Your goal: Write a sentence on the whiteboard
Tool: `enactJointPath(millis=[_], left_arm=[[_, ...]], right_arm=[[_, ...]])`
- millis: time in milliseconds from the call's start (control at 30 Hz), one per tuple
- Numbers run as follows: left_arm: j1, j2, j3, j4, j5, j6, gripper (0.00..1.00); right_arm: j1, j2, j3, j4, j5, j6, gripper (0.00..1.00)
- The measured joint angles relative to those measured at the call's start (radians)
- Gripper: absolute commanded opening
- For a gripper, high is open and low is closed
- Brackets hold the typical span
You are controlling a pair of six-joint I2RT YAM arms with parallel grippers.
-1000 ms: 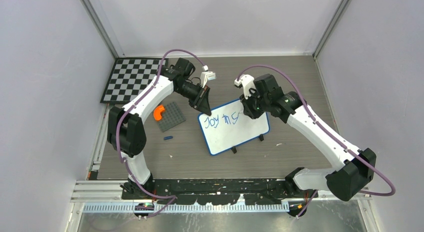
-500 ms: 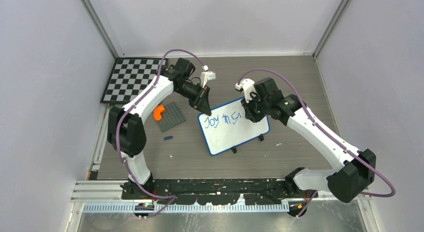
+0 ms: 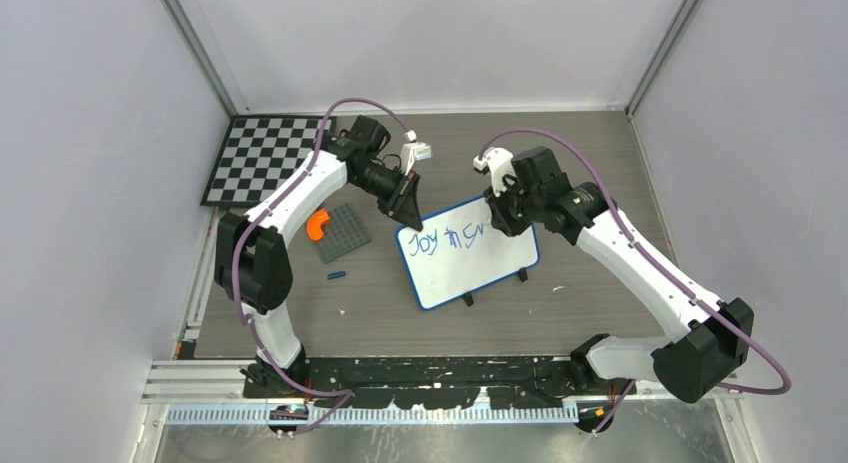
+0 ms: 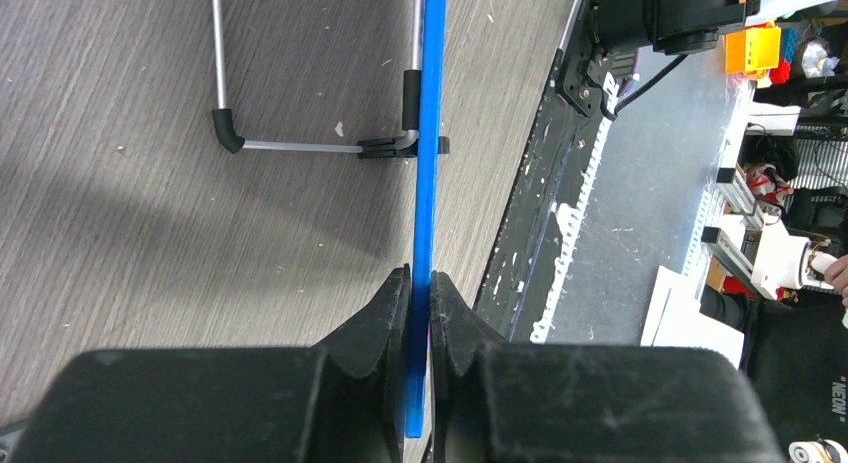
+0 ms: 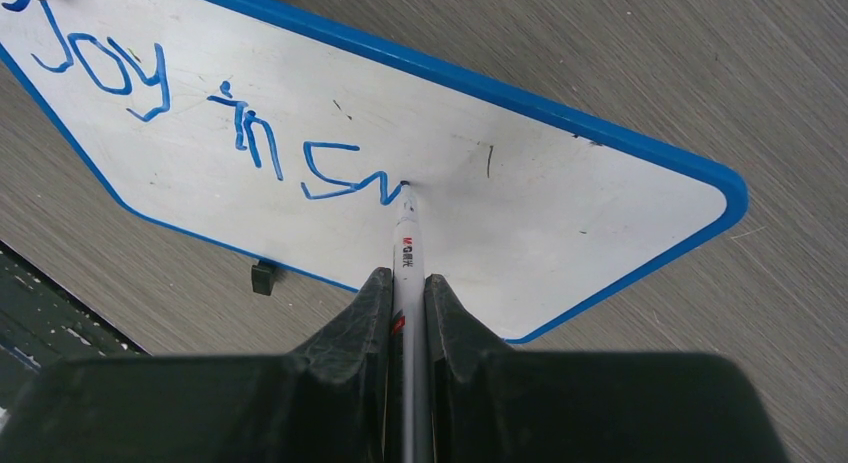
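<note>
The whiteboard with its blue frame lies mid-table, also seen in the right wrist view. Blue writing, the sentence, reads "Joy in Sn" along its top line. My left gripper is shut on the whiteboard's blue frame edge at its far left corner. My right gripper is shut on a white marker, whose tip touches the board at the end of the last stroke. In the top view the right gripper sits over the board's far right part.
A grey studded plate with an orange piece lies left of the board. A small blue cap rests near it. A checkerboard fills the far left corner. The board's wire stand shows in the left wrist view.
The right gripper has shifted slightly with the marker and the last letter after "S" has grown by a stroke. The left gripper has not moved.
</note>
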Motion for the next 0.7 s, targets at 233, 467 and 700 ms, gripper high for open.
enactJointPath(millis=[233,467,700], left_arm=[[0.0,0.0,0.0,0.0,-0.002,0.0,0.0],[0.0,0.0,0.0,0.0,-0.001,0.0,0.0],[-0.002,0.0,0.002,-0.003,0.001,0.0,0.0]], right_arm=[[-0.004,-0.006,-0.027,0.004,0.001,-0.006,0.0],[-0.006,-0.016,-0.066,-0.013,0.004,-0.019,0.0],[-0.022,-0.016,-0.028,-0.037,-0.016,-0.015,0.0]])
